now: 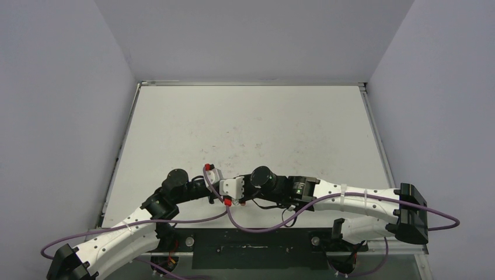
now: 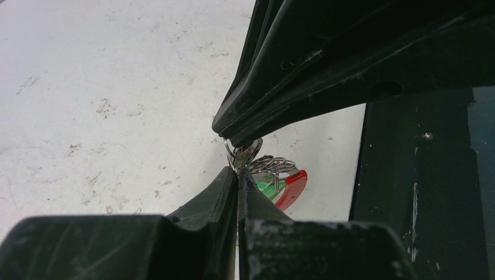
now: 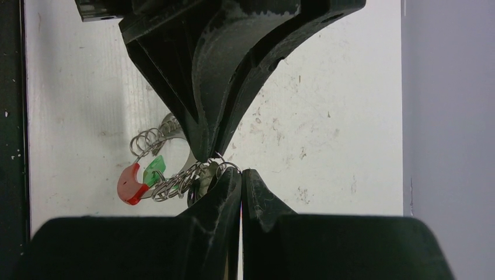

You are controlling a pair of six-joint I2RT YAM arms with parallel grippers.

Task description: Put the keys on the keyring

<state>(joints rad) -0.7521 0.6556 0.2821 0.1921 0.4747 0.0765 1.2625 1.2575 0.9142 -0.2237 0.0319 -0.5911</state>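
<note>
Right wrist view: both pincers are pinched tight, tip to tip above the near middle of the scuffed white table (image 3: 327,116). Up top, the left gripper (image 3: 208,153) nips the springy silver-grey coil keyring (image 3: 146,140) to steady it. Its glossy red section (image 3: 131,185) hangs left. Below, the right gripper (image 3: 240,174) seems to clamp bare silver metal, but which piece is unclear. A green plastic-headed key (image 3: 154,170) dangles beside the red.

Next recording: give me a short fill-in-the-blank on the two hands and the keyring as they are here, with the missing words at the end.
1. The left hand and the right hand meet tip to tip, and both are ____.
2. The keyring at their tips has one coil section coloured ____.
3. The plastic key head beside that section is ____.
4. In the top view, the hands meet close to the ____ edge of the table, by the arm bases.

Missing words: shut; red; green; near.
</note>
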